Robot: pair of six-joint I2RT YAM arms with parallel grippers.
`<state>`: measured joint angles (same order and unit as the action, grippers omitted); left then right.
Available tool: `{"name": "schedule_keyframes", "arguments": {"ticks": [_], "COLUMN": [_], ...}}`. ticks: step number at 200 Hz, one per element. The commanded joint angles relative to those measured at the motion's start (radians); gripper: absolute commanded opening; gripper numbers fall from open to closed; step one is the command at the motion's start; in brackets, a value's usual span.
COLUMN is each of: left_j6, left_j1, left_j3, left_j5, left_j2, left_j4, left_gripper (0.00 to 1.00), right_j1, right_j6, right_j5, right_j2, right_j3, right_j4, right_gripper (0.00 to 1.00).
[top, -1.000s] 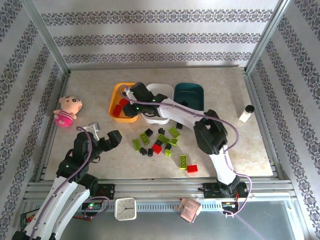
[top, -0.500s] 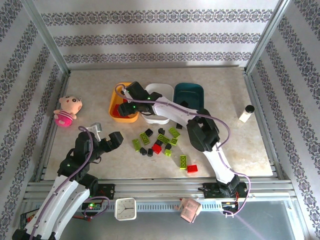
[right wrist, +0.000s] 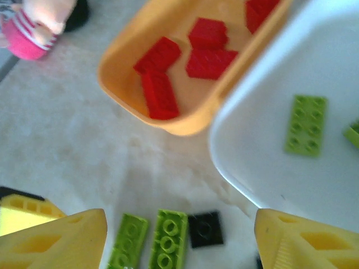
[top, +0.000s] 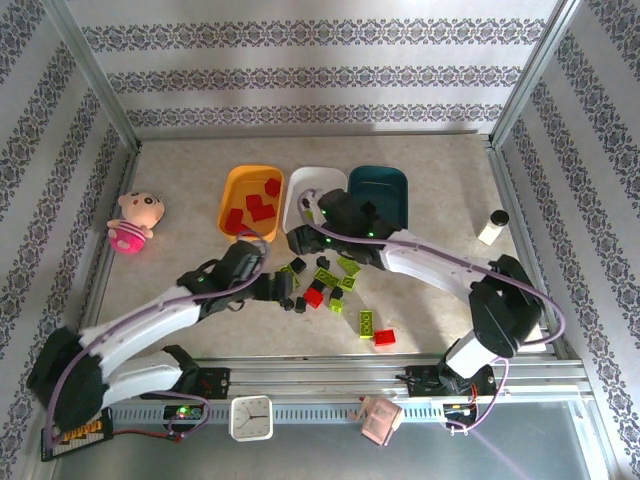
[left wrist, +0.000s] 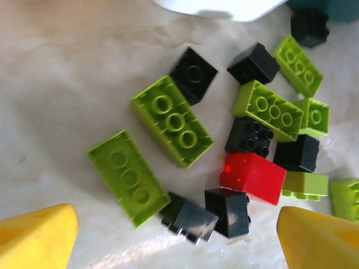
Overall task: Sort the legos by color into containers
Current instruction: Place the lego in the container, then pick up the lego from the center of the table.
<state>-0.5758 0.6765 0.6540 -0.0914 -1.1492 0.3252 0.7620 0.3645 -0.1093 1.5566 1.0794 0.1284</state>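
While both arms reach toward the middle of the counter (top: 180, 170), the left end effector (left wrist: 176, 244) hangs with its yellow fingertips (left wrist: 33, 241) spread wide and empty above a loose cluster of bricks (left wrist: 174, 120). These are lime green and black, with a single red brick (left wrist: 252, 176), and all lie on the counter just in front of the trays. The right end effector (right wrist: 179, 241) is likewise open and holds nothing, poised over the near edges of the orange tray (right wrist: 185, 126) and the white tray (right wrist: 269, 168). Several red bricks (right wrist: 207, 56) lie inside the orange tray, and a flat green brick (right wrist: 305, 124) lies inside the white tray. Seen from above, the three trays stand side by side, orange at left, white in the middle and the teal tray (top: 392, 185) at right. One green brick (top: 367, 322) and another red one (top: 384, 337) lie apart from the cluster, nearer the arm bases. A pink doll (top: 135, 222) lies near the left edge of the counter, and a small white bottle (top: 492, 227) stands near the right edge.
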Motion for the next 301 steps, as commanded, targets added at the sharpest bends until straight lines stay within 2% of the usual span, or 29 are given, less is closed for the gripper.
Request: {"name": "schedule_keyframes", "arguments": {"ticks": [1, 25, 53, 133, 166, 231, 273, 301], "left_j6": [0.171, 0.269, 0.345, 0.393, 0.389, 0.393, 0.371, 0.351], "left_j1": [0.035, 0.043, 0.043, 0.032, 0.026, 0.021, 0.024, 0.054], "left_j3": [0.140, 0.258, 0.350, 0.450, 0.443, 0.453, 0.438, 0.454], "left_j5": [0.122, 0.158, 0.179, 0.158, 0.136, 0.135, 0.123, 0.118], "left_j2": [-0.176, -0.341, -0.453, -0.620, -0.645, -0.669, -0.582, -0.473], "left_j4": [-0.005, 0.047, 0.087, 0.105, 0.097, 0.093, 0.086, 0.100], "left_gripper": [0.90, 0.86, 0.81, 0.72, 0.66, 0.47, 0.36, 0.34], "right_j1": [-0.025, -0.055, -0.087, -0.168, -0.186, -0.202, -0.218, -0.233], "right_j6": [0.040, 0.052, 0.061, 0.067, 0.068, 0.071, 0.084, 0.094], "right_j5": [0.034, 0.043, 0.048, 0.041, 0.039, 0.039, 0.046, 0.061], "right_j2": [-0.102, -0.198, -0.294, -0.433, -0.461, -0.484, -0.503, -0.533], "right_j3": [-0.102, -0.190, -0.262, -0.326, -0.329, -0.333, -0.353, -0.381], "right_j4": [-0.049, -0.050, -0.048, -0.020, -0.013, -0.005, -0.006, -0.001], "right_gripper": [0.70, 0.70, 0.70, 0.71, 0.71, 0.71, 0.71, 0.71]}}
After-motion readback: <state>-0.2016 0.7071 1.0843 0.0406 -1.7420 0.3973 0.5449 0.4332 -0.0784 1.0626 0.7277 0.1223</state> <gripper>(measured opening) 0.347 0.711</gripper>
